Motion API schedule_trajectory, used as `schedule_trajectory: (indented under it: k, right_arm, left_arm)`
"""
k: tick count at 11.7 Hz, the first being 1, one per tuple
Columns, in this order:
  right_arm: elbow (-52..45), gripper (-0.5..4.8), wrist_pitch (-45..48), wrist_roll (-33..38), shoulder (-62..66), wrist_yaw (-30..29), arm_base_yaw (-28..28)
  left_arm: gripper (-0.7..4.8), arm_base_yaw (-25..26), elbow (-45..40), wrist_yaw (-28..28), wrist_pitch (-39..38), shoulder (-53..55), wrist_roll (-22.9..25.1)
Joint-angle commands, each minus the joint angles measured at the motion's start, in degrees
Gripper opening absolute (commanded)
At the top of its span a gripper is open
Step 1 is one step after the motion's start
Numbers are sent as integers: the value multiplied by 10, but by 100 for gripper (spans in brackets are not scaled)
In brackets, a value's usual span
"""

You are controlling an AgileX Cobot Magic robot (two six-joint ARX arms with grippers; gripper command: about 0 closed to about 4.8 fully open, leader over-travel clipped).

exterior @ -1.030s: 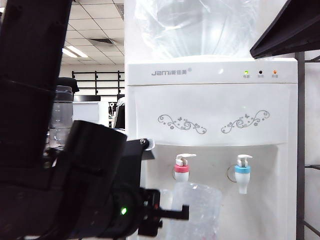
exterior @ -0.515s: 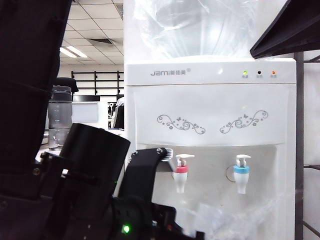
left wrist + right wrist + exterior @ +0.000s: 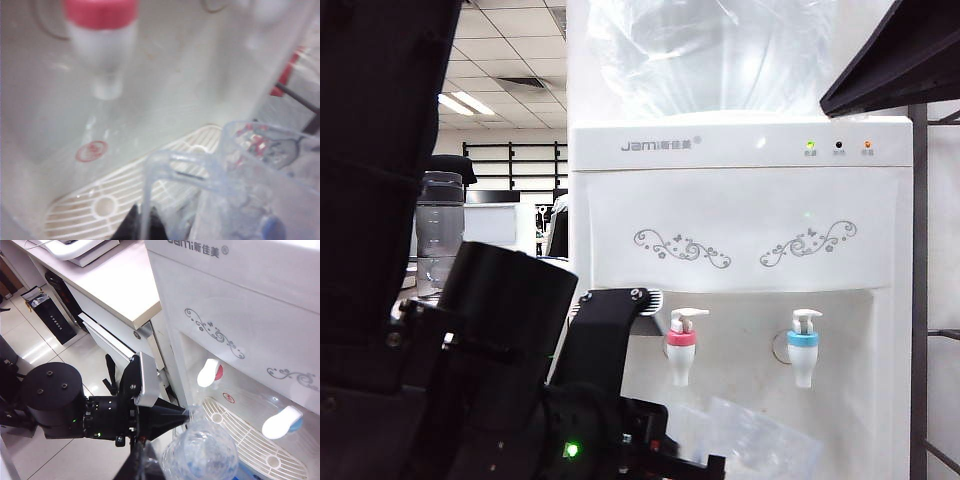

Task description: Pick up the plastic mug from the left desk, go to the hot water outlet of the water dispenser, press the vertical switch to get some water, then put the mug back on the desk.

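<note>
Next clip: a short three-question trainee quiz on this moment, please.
1. Which collar has the tap closest in the left wrist view? A blue, B pink-red, C green.
2. True or false: the plastic mug stands on the left desk.
3. The left gripper is shut on the mug's ____.
Key: 1 B. 2 False; it is held in front of the water dispenser. 3 handle. The right gripper, shut, hangs back.
</note>
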Motion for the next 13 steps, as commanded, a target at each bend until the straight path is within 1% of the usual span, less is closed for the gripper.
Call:
schedule_trajectory:
  k: [1, 13]
  right_arm:
    - [2, -6, 8, 2, -1, -1, 1]
    - [2, -6, 8, 2, -1, -1, 0]
  left_arm:
    - [-5, -1, 3, 2, 31, -21, -2]
    - [-5, -1, 3, 2, 31, -93, -2]
